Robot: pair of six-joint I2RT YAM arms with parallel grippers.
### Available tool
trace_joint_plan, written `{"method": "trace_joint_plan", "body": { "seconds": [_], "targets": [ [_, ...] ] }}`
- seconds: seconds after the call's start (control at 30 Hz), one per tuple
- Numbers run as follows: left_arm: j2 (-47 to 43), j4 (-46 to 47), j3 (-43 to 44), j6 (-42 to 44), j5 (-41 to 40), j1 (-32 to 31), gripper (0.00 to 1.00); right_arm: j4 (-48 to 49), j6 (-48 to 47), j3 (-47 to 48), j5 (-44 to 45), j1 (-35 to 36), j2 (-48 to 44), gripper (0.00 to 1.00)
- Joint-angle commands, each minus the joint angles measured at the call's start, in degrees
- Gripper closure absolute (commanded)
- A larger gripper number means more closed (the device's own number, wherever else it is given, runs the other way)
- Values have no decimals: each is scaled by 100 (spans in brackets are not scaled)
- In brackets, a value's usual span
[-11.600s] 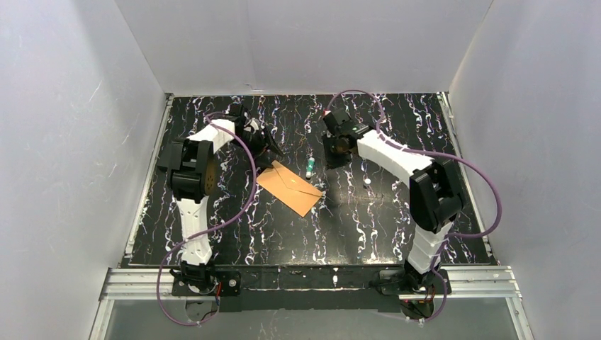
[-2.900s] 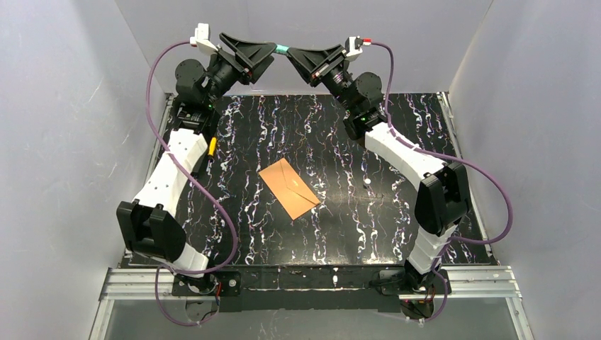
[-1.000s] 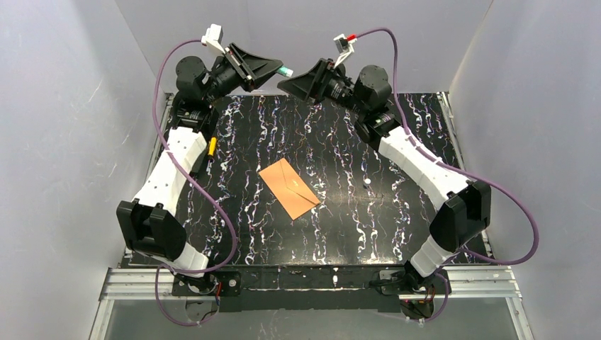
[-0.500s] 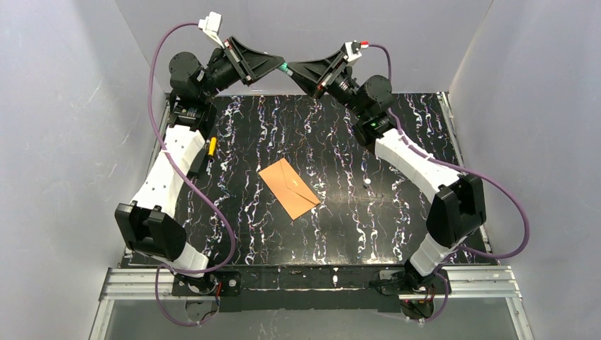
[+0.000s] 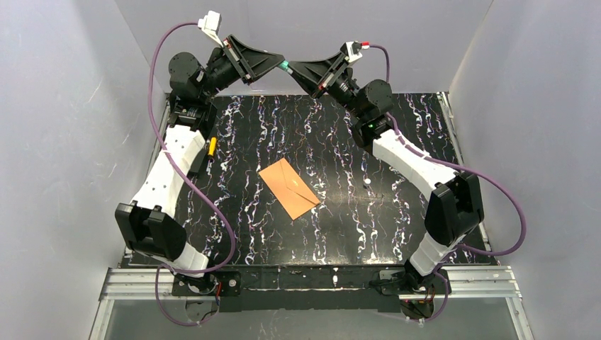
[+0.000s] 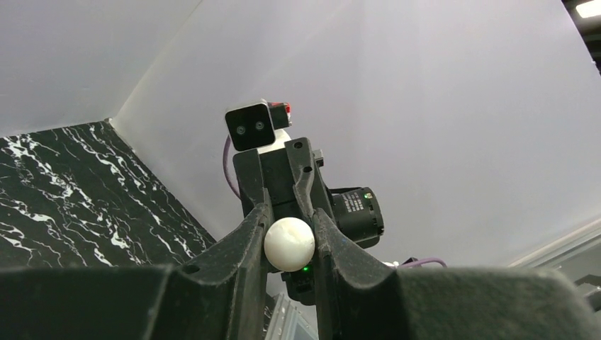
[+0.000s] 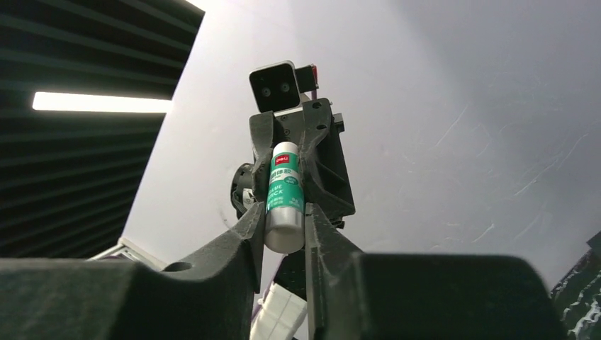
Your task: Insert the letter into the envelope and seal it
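Envelope [image 5: 288, 188] flat at centre of surface [image 5: 354, 219], pointed flap folded down. Letter not visible, presumably inside. Left gripper [image 5: 273, 63] and right gripper [image 5: 298, 69] raised high at the back, well apart from envelope, each clamped on one end of glue stick [image 7: 285, 202]. Thin kraft paper: likely light, floppy, apt to slide on slick top. Best pinned flat by the body, flap lifted at its tip.

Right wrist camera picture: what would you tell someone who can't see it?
A white glue stick with a teal label is pinched in the right gripper and reaches up into the left gripper, which faces the camera. A pale wall is behind.
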Motion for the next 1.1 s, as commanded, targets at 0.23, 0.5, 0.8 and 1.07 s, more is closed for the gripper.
{"method": "trace_joint_plan", "body": {
  "seconds": [0.23, 0.5, 0.8, 1.07],
  "targets": [
    [10, 140, -47, -116, -200, 82, 100, 660, -510, 127, -271, 12, -124, 73],
    [33, 115, -465, -1291, -418, 100, 100, -1787, -5432, 429, -534, 87, -626, 99],
    [-38, -456, -445, -1946, -261, 100, 100, -3832, -10724, 355, 723, 587, -903, 99],
    [14, -1346, 177, -1250, -441, 299, 100, -3236, -6233, 997, 349, 199, -690, 17]
  ]
}}
